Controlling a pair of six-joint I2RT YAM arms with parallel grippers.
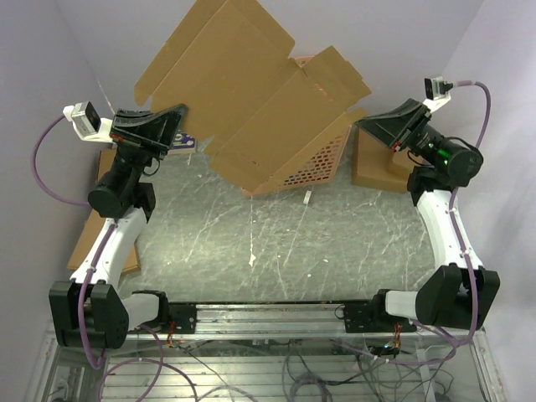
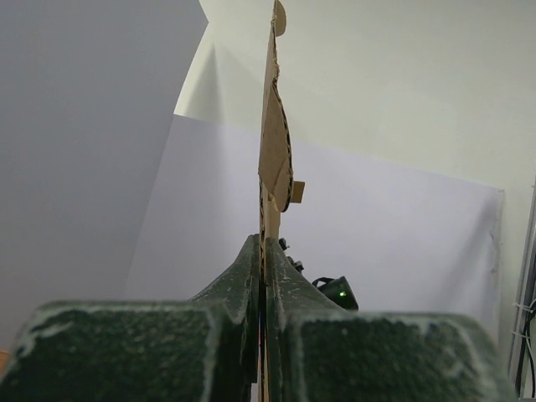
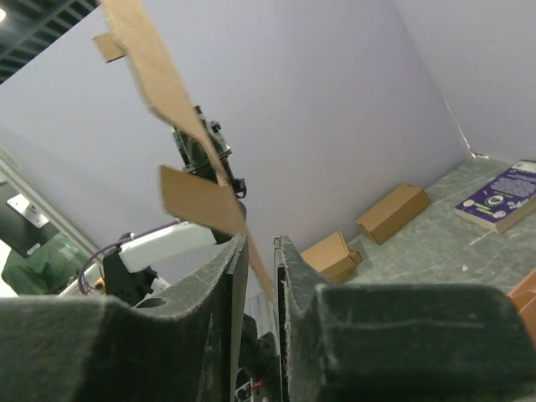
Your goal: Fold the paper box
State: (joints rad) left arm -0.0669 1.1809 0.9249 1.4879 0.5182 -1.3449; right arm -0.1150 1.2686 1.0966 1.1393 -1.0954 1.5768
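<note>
Closest to the eye in the left wrist view are the dark fingers of the left gripper. They are pressed flat together, with the edge of the paper box pinched between them. From those fingertips the sheet runs away edge-on, a small tab sticking out partway along.

The right gripper has its jaws a narrow slot apart. The opposite edge of the sheet slips into that slot and a loose flap hangs just beyond the tips. I can't tell whether that grip has bitten yet.

Seen from above, the sheet hangs in the air between the two grippers, tilted and well clear of the table. An orange lattice rack sits beneath it, nearer the right gripper. A ready-made cardboard box stands just below and behind that gripper.

As for the folding, I'd say almost nothing is done. The creases and cut-outs show, but the panels spread out nearly flat, with no wall stood up and no tab tucked in. Every fold looks left to do.

Both arms reach forward from their bases with elbows bent. The wrists are turned inward so the fingers point at each other across the sheet, left gripper on its left edge, right gripper at its right corner.
</note>
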